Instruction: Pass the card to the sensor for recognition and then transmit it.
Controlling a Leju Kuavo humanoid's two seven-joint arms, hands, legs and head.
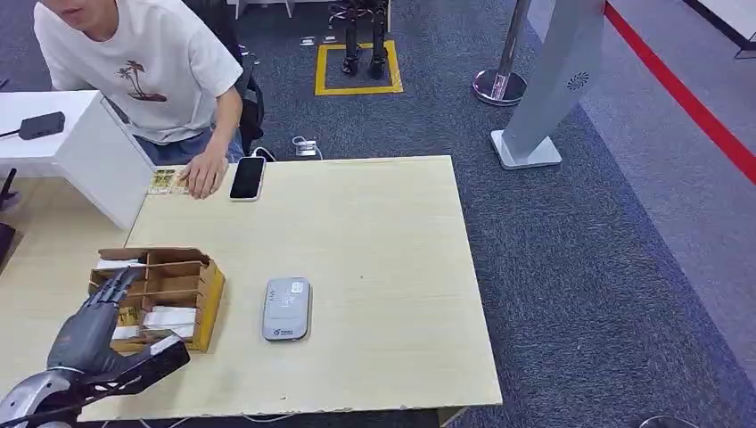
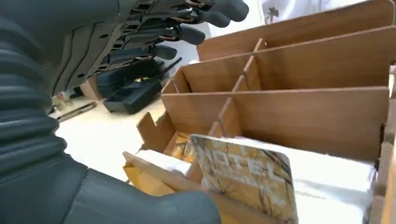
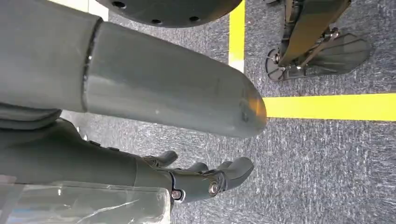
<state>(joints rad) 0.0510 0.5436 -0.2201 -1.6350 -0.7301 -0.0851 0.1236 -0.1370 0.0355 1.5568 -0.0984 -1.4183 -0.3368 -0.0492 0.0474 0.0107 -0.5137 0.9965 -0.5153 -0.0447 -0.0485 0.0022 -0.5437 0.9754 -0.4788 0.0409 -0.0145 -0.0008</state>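
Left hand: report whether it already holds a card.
Not yet. The left hand hovers at the wooden card box, fingers spread apart over its slots; the patterned card sits in its slot, ungripped.

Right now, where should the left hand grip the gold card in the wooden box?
Probably the card's raised upper edge, from above. It leans tilted in the near compartment of the wooden box, sticking out over the divider; the lower part is walled in. The left hand hovers open beside it.
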